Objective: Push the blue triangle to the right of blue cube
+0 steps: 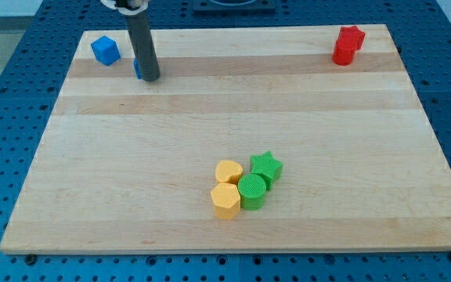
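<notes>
Rod pose: dark rod upright; my tip (150, 78) set against the mostly hidden blue triangle block (137, 68), right of the blue plastic cube (106, 50).
Pincer: none fitted; nothing held.
Counts: blue 2, red 2 (348, 44), yellow 2 (227, 186), green 2 (258, 180).

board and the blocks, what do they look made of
Board: looks like pale wood, matte, with visible grain and joined strips. Blocks, such as the blue cube, red block and green star: probably moulded or printed plastic, with solid uniform colour and a slight sheen; can't tell which.
</notes>
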You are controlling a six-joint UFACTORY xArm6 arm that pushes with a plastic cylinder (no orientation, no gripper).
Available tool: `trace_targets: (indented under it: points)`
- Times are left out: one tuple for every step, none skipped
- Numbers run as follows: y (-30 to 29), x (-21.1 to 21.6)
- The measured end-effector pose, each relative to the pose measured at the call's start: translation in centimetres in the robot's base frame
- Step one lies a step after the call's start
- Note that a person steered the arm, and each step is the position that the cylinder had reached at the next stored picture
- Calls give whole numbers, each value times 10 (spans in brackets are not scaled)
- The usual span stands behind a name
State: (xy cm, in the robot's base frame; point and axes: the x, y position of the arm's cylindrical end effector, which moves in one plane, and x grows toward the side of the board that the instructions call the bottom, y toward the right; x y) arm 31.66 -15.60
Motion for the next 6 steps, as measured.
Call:
trace_targets:
  points:
    - [-13, -11]
    - [-20, -20]
    - [-29, -29]
    - [-35, -35]
    - [-35, -36]
    - [-35, -36]
